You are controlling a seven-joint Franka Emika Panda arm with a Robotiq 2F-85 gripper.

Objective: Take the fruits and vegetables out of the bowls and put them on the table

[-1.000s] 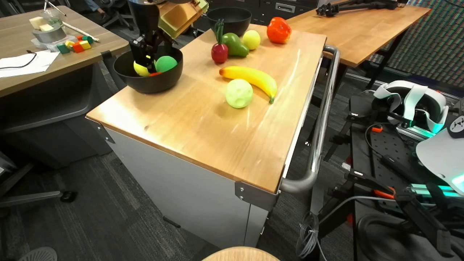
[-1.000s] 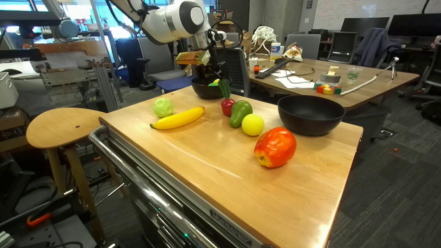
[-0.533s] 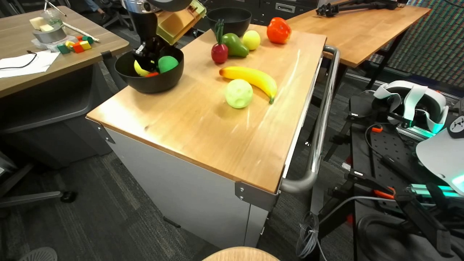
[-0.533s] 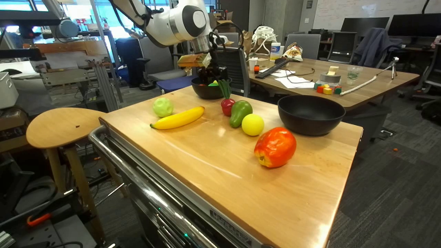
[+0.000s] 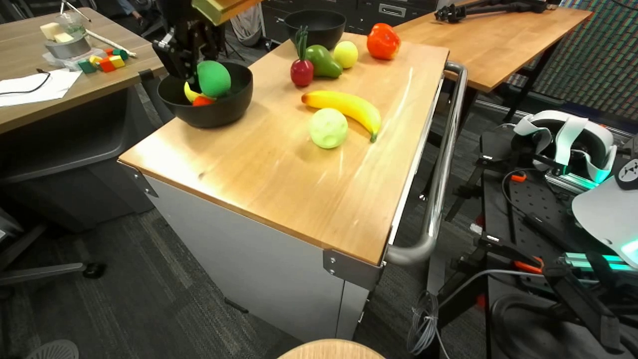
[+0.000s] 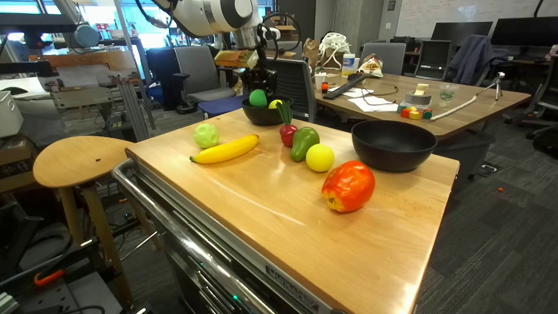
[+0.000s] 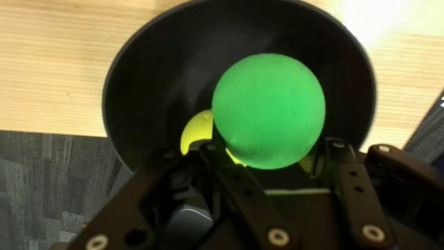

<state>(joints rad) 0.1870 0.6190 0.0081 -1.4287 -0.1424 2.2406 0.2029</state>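
Green ball [image 7: 269, 111] — likely light, soft — is gripped in your pincer [image 7: 269, 147]; in wrist view, nine-and-three o'clock should hold best.

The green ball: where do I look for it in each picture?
In an exterior view: green ball, upper left, overlapping the black bowl.
In an exterior view: green ball, upper half, just left of middle, overlapping the black bowl.
In the wrist view: green ball, big, just right of middle.
Shared landmark: that same black bowl, in all three.
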